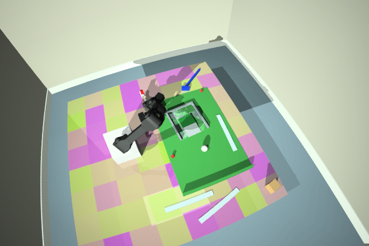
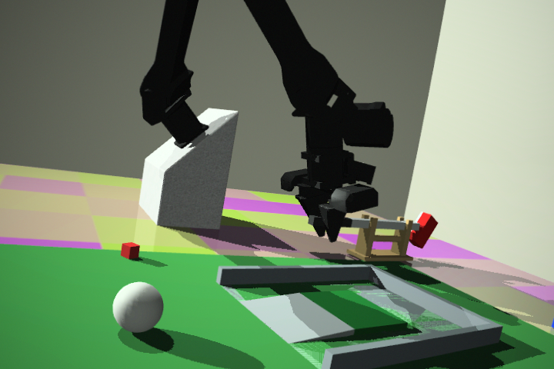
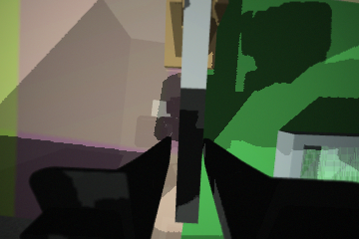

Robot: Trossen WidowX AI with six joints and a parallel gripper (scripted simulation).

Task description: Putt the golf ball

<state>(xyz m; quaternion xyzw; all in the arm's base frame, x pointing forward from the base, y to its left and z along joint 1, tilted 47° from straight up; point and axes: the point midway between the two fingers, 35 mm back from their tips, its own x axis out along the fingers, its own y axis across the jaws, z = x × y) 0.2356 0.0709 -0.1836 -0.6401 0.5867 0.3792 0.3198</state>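
Note:
The red putter [image 1: 141, 92] [image 2: 423, 231] [image 3: 193, 50] rests on a wooden stand [image 2: 378, 255] [image 3: 172, 61], its grey shaft level and red head at the far end. My gripper [image 2: 326, 237] [image 3: 186, 141] is at its black grip; the fingers stand partly open on either side, with a thin gap showing in the wrist view. The white golf ball [image 1: 204, 148] [image 2: 138, 307] lies on the green board [image 1: 220, 156] [image 2: 59, 282], before the light grey ramp [image 1: 191, 130] [image 2: 299, 317]. Behind the ramp is the raised green [image 1: 186, 121] [image 2: 356, 307].
Grey walls [image 1: 201, 116] [image 2: 295, 276] edge three sides of the raised green. A blue putter [image 1: 192, 78] lies behind the board. Red cubes [image 1: 172, 156] [image 2: 130, 250] stand at the board's edges. Pale strips [image 1: 226, 132] [image 1: 189, 201] [image 1: 219, 205] and a tan block [image 1: 272, 185] lie farther off.

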